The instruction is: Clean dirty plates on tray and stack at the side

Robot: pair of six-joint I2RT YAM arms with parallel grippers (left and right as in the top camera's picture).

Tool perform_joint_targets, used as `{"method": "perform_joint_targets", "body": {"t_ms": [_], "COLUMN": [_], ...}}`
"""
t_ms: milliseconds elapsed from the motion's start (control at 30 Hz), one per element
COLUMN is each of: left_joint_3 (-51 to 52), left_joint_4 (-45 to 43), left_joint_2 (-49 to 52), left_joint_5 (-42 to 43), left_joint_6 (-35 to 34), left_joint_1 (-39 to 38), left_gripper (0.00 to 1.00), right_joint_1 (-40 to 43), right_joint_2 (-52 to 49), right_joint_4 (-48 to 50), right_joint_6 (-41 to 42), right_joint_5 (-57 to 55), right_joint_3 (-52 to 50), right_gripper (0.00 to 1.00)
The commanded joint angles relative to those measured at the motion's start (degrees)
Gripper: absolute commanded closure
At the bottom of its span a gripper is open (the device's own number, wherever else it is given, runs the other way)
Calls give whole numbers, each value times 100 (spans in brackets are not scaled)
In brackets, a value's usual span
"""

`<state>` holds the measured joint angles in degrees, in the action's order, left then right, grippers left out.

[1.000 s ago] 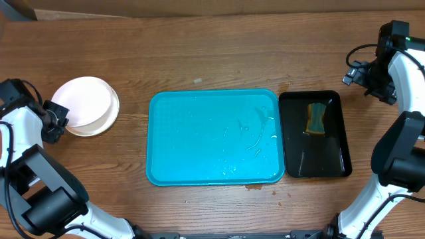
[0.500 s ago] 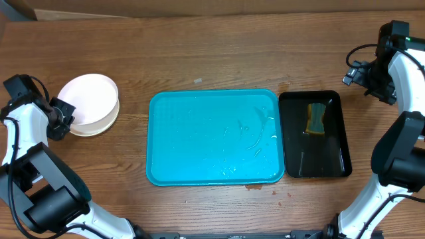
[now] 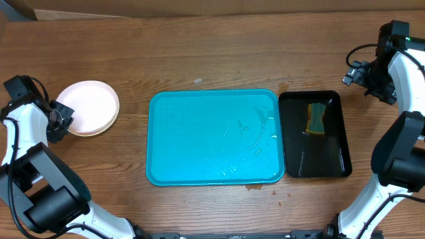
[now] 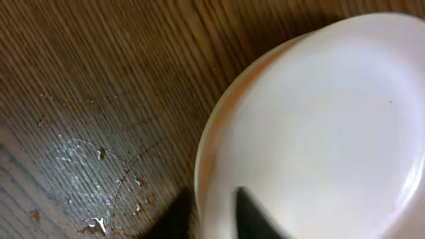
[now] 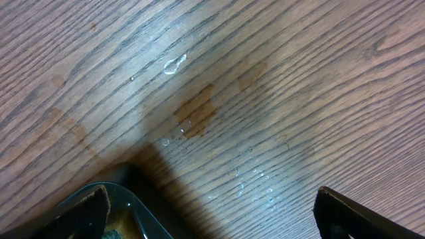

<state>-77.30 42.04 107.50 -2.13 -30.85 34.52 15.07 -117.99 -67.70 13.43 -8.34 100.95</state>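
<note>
Left tool point(image 4: 214, 216) at rim of plates point(image 4: 319, 113), grip unclear, tips point(image 4: 255, 216) cropped, right tool point(image 5: 222, 212) released

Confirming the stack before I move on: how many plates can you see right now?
2, both stacked on the table left of the turquoise tray: a white plate on top and a second plate whose rim shows beneath it. Another could be hidden between them.

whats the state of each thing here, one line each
tray, empty, wet
black tray, glossy, beside the tray
sponge, lying in the black tray
plates, stacked on the table left of the tray, top one with a few tiny specks
left gripper, astride the plates' rim, grip unclear
right gripper, open, empty
</note>
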Motion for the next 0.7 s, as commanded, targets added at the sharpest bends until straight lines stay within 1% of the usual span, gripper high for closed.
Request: {"method": "perform_joint_targets", "body": {"t_ms": [0,33,100,167,233,267,367,400,533,667], "left_joint_3": [7,7,7,7,7,7,4,4,4,7], "left_joint_4": [-48,-59,-103,-170,-245,-304,-374,-374,-348,-330], "left_joint_2": [83,83,83,83,83,83,83,83,83,83], "left_joint_5": [122,264,715,1478,2424,3016,4419,4664,4715,4286], "left_joint_6": [138,236,498,927,1318,1506,2026,2081,2057,2057], "left_joint_1": [-7,-7,-7,-7,-11,-20,-140,-205,-573,-997], "left_gripper": [30,22,12,9,5,1,0,0,0,0], "right_joint_1": [11,11,11,11,11,11,11,11,11,11], "right_joint_2": [195,195,195,195,195,195,195,195,195,195], "right_joint_4": [17,17,17,17,17,17,17,17,17,17], "right_joint_6": [2,2,2,0,2,2,2,2,2,2], "right_joint_5": [-44,-44,-44,-44,-44,-44,-44,-44,-44,-44], "right_joint_3": [101,101,101,101,101,101,101,101,101,101], "right_gripper": [0,0,0,0,0,0,0,0,0,0]}}
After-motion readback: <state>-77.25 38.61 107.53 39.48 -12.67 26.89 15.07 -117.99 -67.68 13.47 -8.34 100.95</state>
